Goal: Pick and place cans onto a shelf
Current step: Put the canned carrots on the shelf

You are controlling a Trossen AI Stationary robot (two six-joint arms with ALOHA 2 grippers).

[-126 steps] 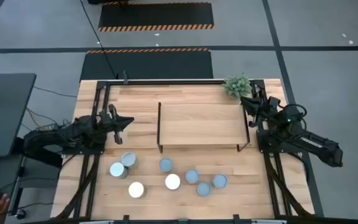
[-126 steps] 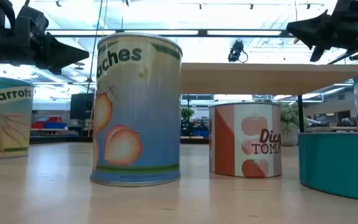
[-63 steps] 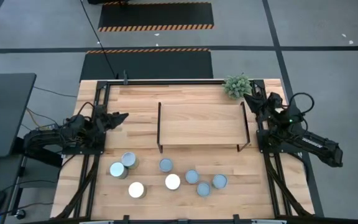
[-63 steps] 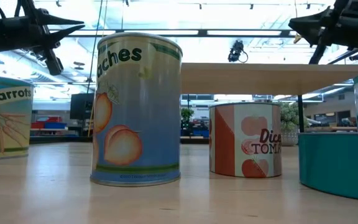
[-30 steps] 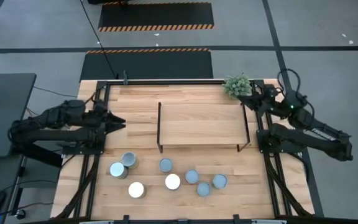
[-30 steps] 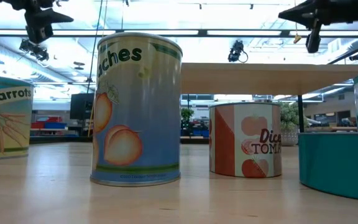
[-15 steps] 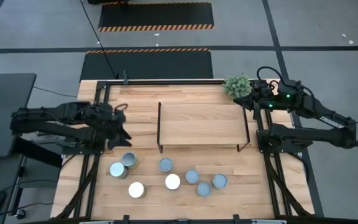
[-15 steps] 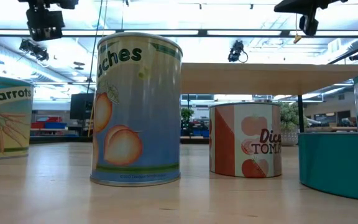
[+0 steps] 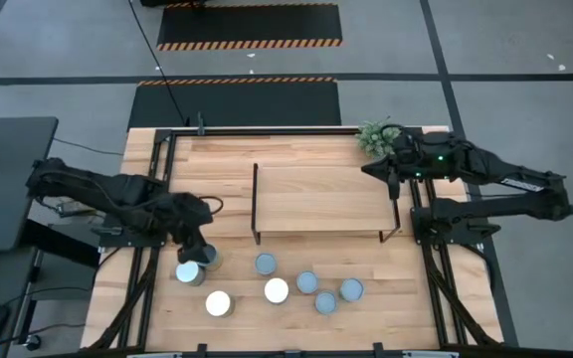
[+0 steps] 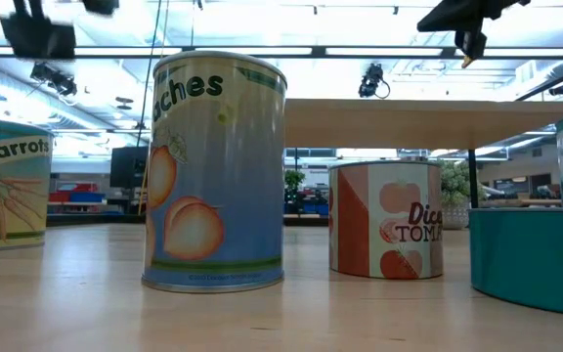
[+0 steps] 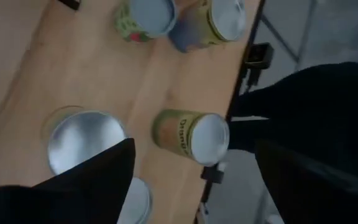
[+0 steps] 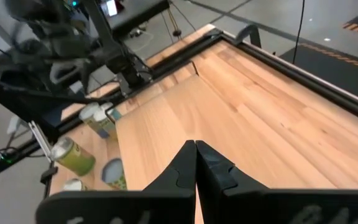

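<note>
The low rectangular light-wood shelf on thin black metal legs is standing at the middle of the larger wooden tabletop, and nothing is resting on its board. All eight small metal cans with silvery-grey sides and pale round tops are sitting on the tabletop at about six o'clock from the shelf, between it and the near edge: two are touching at about seven o'clock, one lies near the edge beside them, and five are clustering below the shelf's front edge. From table height, a tall can with a blue and cream peach label is standing upright in front, a cream can labelled with carrots is off to one side, and a red and white tomato can is standing farther back in front of the shelf. The left gripper is hanging at the shelf's eight o'clock, directly over the touching pair of cans, and its wrist camera is looking down between widely parted fingers onto a round silvery can top. The right gripper is hovering at the shelf's two o'clock, over its right end, beside a small green leafy plant; its fingertips are pressing together with nothing between them.
</note>
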